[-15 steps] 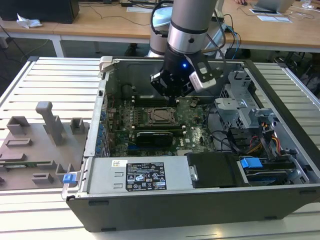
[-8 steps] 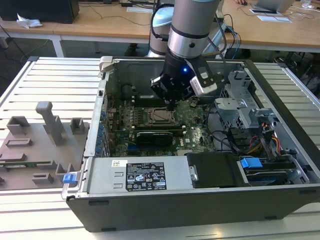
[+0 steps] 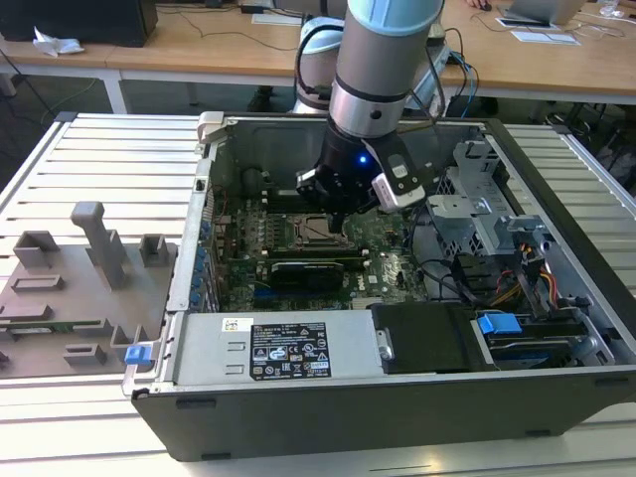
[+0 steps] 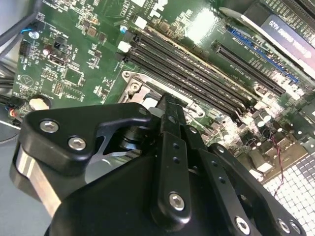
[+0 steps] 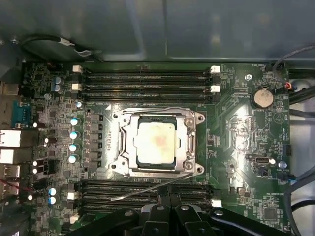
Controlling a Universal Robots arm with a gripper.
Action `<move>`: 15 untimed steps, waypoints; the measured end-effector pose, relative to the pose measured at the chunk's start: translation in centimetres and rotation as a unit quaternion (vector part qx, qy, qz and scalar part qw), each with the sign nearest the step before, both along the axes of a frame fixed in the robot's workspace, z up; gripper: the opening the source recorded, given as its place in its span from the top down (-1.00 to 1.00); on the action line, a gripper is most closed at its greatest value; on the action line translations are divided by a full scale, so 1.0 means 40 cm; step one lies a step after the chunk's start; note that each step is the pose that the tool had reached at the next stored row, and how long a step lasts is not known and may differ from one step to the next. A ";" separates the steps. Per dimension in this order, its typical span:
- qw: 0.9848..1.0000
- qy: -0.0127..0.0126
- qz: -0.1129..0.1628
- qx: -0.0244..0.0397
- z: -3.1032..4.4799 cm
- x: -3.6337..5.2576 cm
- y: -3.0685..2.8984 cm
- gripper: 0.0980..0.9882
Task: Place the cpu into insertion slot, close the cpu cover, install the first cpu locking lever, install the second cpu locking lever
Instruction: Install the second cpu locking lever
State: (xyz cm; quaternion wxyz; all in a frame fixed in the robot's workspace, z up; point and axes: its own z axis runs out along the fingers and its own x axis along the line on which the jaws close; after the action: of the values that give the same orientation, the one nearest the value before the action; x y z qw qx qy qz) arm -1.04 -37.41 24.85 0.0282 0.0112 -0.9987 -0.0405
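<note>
The cpu (image 5: 155, 141) sits under the closed cover (image 5: 189, 147). The fingers (image 5: 165, 196) look closed. Press the lever (image 5: 147, 189) at 6 o'clock squarely.

Matt silver metal cpu (image 5: 155, 142); shiny bare-metal cpu cover (image 5: 189, 147); black satin plastic hand (image 4: 170, 105)

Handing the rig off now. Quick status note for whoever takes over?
Gripper: over the green motherboard, close to the socket edge.
Small square silver-topped cpu: seated in the square metal-rimmed insertion slot.
Thin silver frame cpu cover: lying down around the chip.
Thin metal locking lever: angled out, not latched, on the gripper's side. Whether the other lever is latched, I cannot tell.
</note>
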 end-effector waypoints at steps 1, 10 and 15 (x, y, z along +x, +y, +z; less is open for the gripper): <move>1.000 0.000 0.000 0.001 -0.004 -0.004 -0.001 0.98; 1.000 0.000 0.000 0.001 -0.050 -0.073 -0.002 0.98; 1.000 0.000 0.001 0.002 -0.081 -0.101 -0.002 0.98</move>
State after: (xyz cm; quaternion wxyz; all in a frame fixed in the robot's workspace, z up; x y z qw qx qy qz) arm -5.08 -37.49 21.63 0.0282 0.0121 -0.9986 -0.0425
